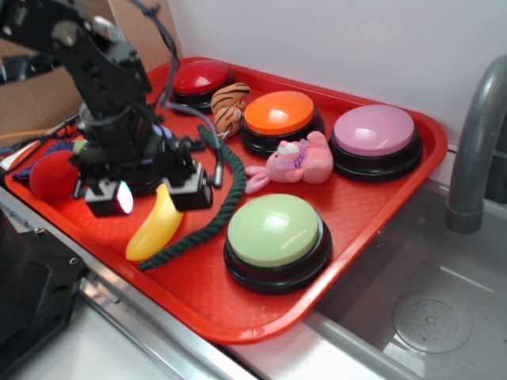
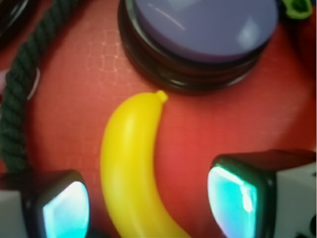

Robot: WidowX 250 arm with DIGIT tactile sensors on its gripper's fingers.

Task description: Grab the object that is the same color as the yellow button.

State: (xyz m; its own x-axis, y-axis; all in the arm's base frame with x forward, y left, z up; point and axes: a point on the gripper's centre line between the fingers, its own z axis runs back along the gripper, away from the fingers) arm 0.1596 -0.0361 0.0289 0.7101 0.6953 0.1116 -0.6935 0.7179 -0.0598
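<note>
Banana | between fingers of hand | hand spread wide, untouched

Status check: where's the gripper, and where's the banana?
Gripper open, fingers either side of the banana. Banana flat on tray, not gripped. Green rope alongside, close.

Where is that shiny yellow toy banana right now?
In the exterior view, the glossy yellow plastic banana lies near the red tray's front-left edge, beside the green rope, under the open hand.
</note>
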